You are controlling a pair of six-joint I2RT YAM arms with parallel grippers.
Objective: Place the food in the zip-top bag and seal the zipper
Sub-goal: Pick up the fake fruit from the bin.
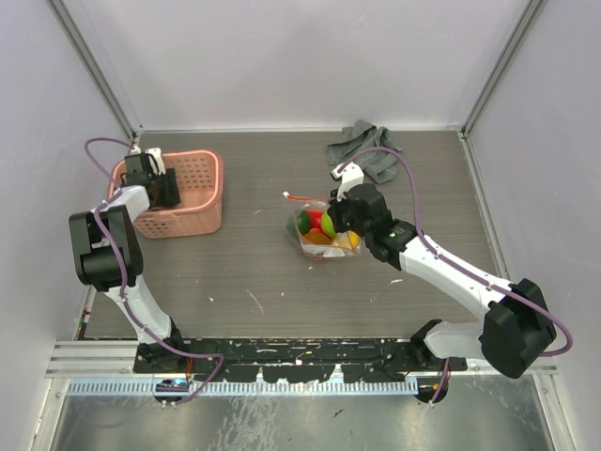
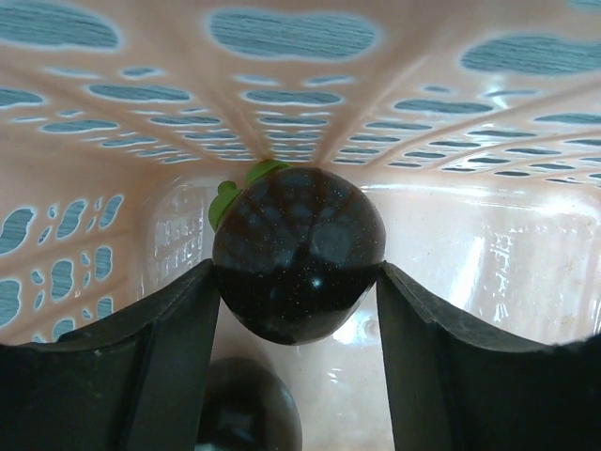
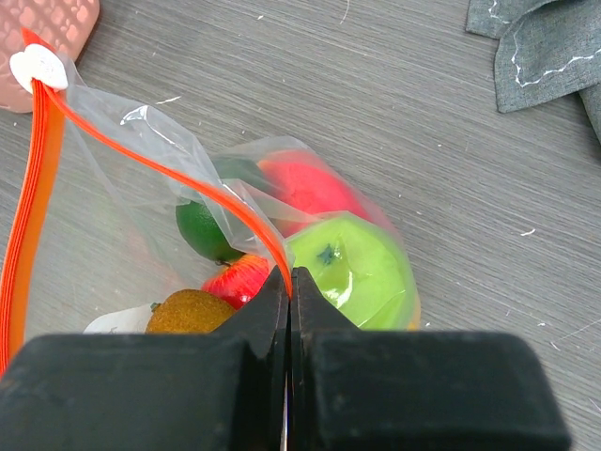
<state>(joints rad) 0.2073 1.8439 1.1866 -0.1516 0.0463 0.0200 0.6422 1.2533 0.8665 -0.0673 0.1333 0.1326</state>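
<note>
Pick-up of a loose piece of food, seen with both arms engaged. In the pink basket (image 1: 202,205) at the table's (image 1: 263,282) left side, the left gripper (image 2: 299,270) has its fingers pressed against opposite flanks of a dark purple-brown fruit (image 2: 299,240) with a green leaf, so it reads as clamped on that fruit; whether the fruit has left the basket floor cannot be told. Near the table's centre, the right gripper (image 3: 289,277) is pinched tight on the zipper (image 3: 169,175), holding up one lip of the zip-top bag (image 3: 103,235). The white slider (image 3: 38,68) sits at the strip's far end and the mouth gapes. Inside lie a light green apple (image 3: 352,268), a red piece (image 3: 305,183), a dark green one (image 3: 207,230) and a brown one (image 3: 188,312). A grey cloth (image 1: 371,150) lies beyond. The step in hand appears to be loading, with sealing not yet begun. The next move likely calls for a straight lift clear of the basket wall, a carry across to the bag, and a release through the mouth held open.
</note>
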